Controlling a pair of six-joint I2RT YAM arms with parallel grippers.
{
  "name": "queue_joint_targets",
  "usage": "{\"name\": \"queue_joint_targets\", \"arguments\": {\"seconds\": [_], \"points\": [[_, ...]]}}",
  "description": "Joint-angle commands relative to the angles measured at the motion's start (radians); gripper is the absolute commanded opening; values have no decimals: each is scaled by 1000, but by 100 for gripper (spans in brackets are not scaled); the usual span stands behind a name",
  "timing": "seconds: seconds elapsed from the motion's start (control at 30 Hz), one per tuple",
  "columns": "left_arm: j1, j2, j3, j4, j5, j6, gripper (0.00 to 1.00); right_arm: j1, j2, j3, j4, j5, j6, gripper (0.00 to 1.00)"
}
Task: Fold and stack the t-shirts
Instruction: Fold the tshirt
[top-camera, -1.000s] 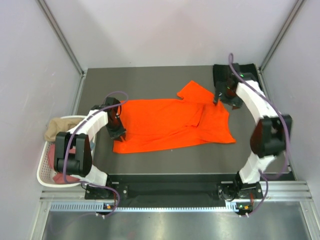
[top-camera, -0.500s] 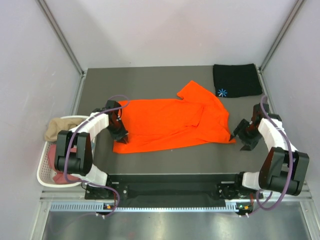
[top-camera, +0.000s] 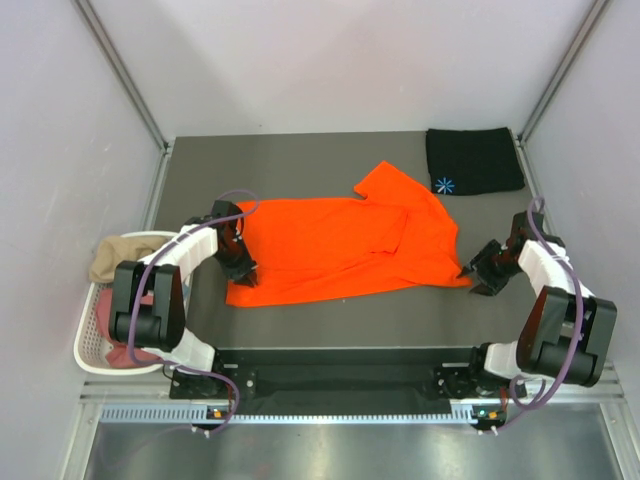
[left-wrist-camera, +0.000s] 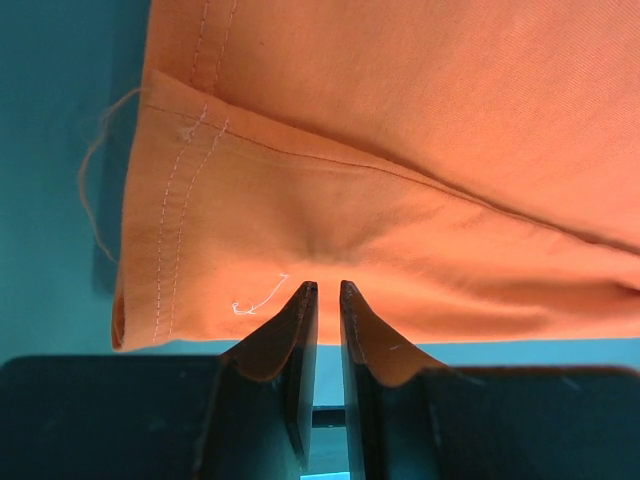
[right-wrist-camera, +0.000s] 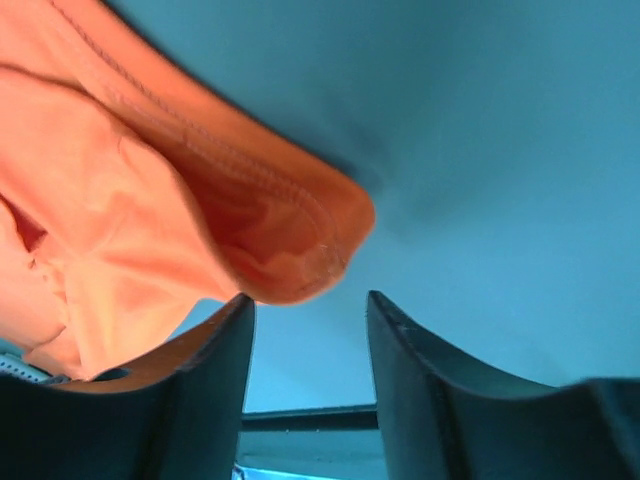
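**Item 1. Bright orange plain cloth t-shirt** (top-camera: 340, 250)
- Position: spread flat on the dark grey table top (top-camera: 300, 160), stretched between the two claws.
- Form: one sleeve pokes out on the side facing away from both claws. A smaller flap is folded in over the body, nearer the right claw than the left.
- Detail: a double-stitched hem and a loose thread show just ahead of the left claw (left-wrist-camera: 323, 288).

**Left claw**
- Narrow, with the fingers almost together, hovering empty over the near hem corner.
- The cloth lies flat beneath the tips.

**Right claw** (right-wrist-camera: 310, 298)
- The fingers stand apart and grip nothing.
- The shirt's rounded, seamed corner sits at the claw's mouth. It lies against the finger on the left of the wrist view and is clear of the other finger.

**Item 2. Black folded t-shirt** (top-camera: 475, 160)
- Carries a small light-blue starburst mark (top-camera: 444, 184).
- Lies well beyond the right claw, at the table's far corner.

**Item 3. White slotted plastic basket** (top-camera: 85, 340)
- Stands outboard of the left claw, off the table's edge.
- Tan cloth (top-camera: 115, 255) is heaped at its far end, with dusty pink cloth (top-camera: 125, 355) lower down.

**Hard to make out**
- The pink cloth is largely hidden behind the left arm.
- Whether the basket's cloths are shirts cannot be told.
- How much hem lies beneath the left claw is hidden by its fingers.
- Each wrist view shows only a corner of the orange shirt.
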Motion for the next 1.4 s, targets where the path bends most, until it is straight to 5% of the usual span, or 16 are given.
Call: {"name": "queue_joint_targets", "arguments": {"seconds": [0.0, 0.27, 0.83, 1.0, 1.37], "points": [[6, 0, -11, 18, 6, 2, 20, -13, 33, 2, 75, 11, -17, 47], [6, -23, -28, 12, -8, -1, 20, -13, 81, 7, 92, 82, -38, 32], [26, 64, -56, 45, -39, -22, 20, -13, 176, -12, 136, 214, -73, 31], [32, 96, -76, 56, -59, -28, 19, -9, 179, 28, 118, 257, -90, 0], [49, 190, -87, 50, -129, -28, 17, 5, 108, 74, 53, 443, -127, 0]]}}
